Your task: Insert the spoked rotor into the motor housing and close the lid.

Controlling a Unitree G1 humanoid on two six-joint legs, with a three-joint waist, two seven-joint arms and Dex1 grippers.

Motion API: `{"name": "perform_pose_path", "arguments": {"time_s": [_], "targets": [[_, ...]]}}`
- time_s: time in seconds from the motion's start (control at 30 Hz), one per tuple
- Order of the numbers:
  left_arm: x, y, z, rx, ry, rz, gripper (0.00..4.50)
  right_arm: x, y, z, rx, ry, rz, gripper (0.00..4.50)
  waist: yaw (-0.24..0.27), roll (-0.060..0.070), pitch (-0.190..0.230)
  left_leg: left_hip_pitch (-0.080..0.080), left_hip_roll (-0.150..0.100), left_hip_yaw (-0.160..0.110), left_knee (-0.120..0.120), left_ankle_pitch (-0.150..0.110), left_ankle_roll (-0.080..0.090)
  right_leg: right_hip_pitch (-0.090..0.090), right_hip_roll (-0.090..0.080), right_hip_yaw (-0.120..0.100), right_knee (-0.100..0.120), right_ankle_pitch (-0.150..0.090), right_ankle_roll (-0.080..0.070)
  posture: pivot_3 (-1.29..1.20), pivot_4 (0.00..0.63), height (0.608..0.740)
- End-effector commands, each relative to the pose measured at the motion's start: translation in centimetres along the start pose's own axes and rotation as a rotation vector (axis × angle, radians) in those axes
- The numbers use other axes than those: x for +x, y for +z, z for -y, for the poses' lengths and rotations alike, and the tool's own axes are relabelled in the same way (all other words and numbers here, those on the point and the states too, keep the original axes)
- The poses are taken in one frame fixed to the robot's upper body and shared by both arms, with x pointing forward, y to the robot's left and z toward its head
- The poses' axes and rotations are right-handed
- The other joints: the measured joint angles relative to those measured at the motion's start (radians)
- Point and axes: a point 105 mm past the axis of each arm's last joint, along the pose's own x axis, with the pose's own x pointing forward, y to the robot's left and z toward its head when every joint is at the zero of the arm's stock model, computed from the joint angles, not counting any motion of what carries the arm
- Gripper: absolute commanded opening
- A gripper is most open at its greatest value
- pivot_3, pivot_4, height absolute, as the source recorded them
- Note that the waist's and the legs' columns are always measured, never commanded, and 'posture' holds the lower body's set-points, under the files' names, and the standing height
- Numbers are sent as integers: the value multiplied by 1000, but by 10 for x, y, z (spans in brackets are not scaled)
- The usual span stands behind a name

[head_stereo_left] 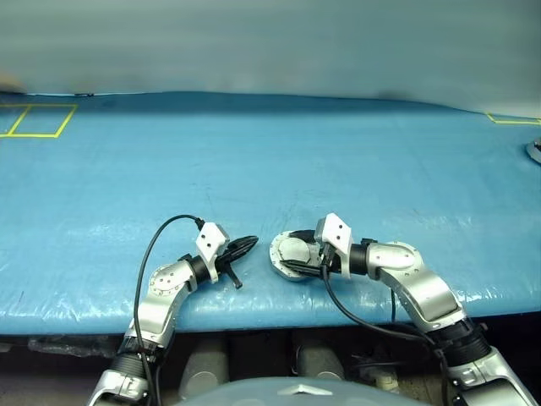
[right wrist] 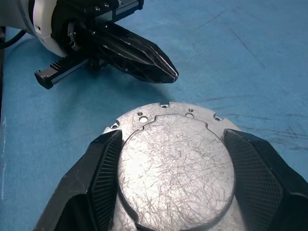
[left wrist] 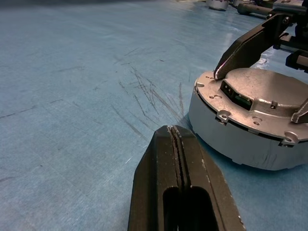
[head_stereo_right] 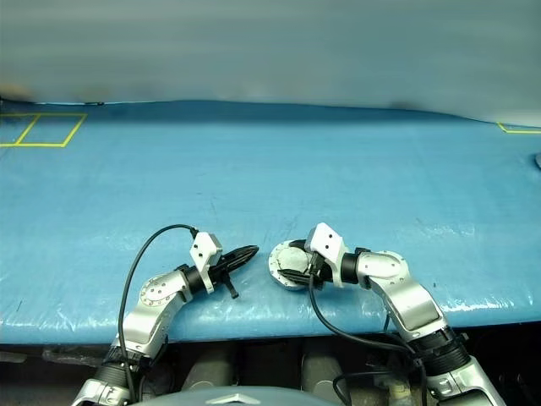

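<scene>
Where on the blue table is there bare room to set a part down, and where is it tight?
Free: the blue table beyond both grippers, between the yellow tape squares far left and the far right edge. Crowded: the near edge, where the shut left gripper lies close beside the motor housing, whose sides the right gripper straddles.

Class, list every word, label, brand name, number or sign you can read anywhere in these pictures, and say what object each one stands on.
No readable text, number or brand shows anywhere.
Motor housing: scratched bare metal with small holes, no lettering.
Left pincer and right pincer: plain black fingers, no markings.
Blue table cover: only yellow tape outlines, which form boxes, not characters.
</scene>
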Motion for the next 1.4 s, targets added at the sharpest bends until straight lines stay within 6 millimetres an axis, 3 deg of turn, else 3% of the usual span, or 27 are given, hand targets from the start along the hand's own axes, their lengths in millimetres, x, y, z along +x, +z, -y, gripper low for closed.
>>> {"name": "perform_pose_path", "arguments": {"time_s": [0.03, 0.27, 0.43, 0.57, 0.67, 0.9, 1.13, 1.4], "targets": [[4, 10, 3, 21, -15, 40, 0, -3, -28, 2, 6, -35, -120, 3034, 0, 0, 0, 0, 0, 0, 0, 0, 0, 0, 0, 0, 0, 0, 0, 0, 150, 740], [4, 10, 3, 21, -14, 38, 0, -4, -28, 15, -105, -83, -160, 3034, -7, 0, 0, 1, 0, 0, 1, 0, 0, 0, 0, 0, 0, 0, 0, 0, 150, 740], [4, 10, 4, 20, -14, 38, 0, -4, -29, 16, -21, -69, -125, 3034, -9, 0, 0, 4, 0, 0, 2, 0, 0, 0, 0, 0, 0, 0, 0, 0, 150, 740], [3, 8, 5, 18, -13, 36, 0, -8, -41, 25, -76, -102, -208, 3034, -11, 0, 0, 6, 0, 1, 2, 0, 0, 0, -2, 0, 0, 0, 0, 0, 150, 740], [3, 7, 5, 17, -14, 34, 0, -5, -36, 22, -13, -76, -162, 3034, -9, -1, 0, 7, 0, 2, 2, 0, 0, 1, -2, 0, 0, 0, 0, 0, 150, 740], [5, 11, 4, 19, -7, 43, 0, -1, -45, 17, 10, -60, -185, 3034, -12, -1, -1, 7, 0, 2, 2, 0, 0, 1, -2, 0, 0, 0, 0, 0, 150, 740], [20, 33, 4, -89, -35, 156, 0, 3, -49, 12, 16, -59, -189, 3034, -13, -2, -1, 7, 0, 2, 1, 0, 0, 1, -2, 0, 0, 0, 0, 0, 150, 740], [28, 23, 17, -84, -172, 80, 0, 6, -46, 12, 1, -86, -180, 3034, -23, -3, -2, 9, 0, 2, 0, 0, 0, 1, -2, 0, 0, 0, 0, 0, 150, 740]]}}
